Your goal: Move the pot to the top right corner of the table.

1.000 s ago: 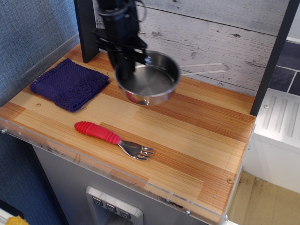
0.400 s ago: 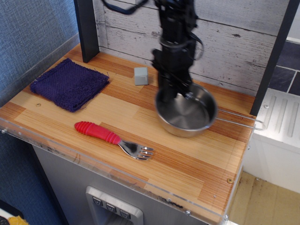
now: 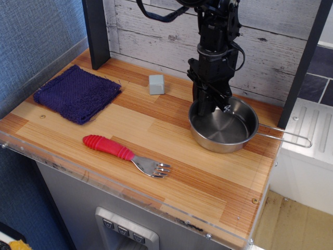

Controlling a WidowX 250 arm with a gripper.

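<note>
Wooden table (image 3: 218, 182), one pot (image 3: 223, 126), one fork (image 3: 127, 155), one cloth (image 3: 77, 94)

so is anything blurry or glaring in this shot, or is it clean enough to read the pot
In the observation.image view the frame is sharp: the pot and the end effector at its rim show crisp edges. The pot's steel shows soft bright reflections, not blown-out glare. Lighting is even, with only faint shadows beneath the pot and the fork. The table grain reads clearly.

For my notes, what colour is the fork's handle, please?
Red, on the fork; observation.image view.
</note>
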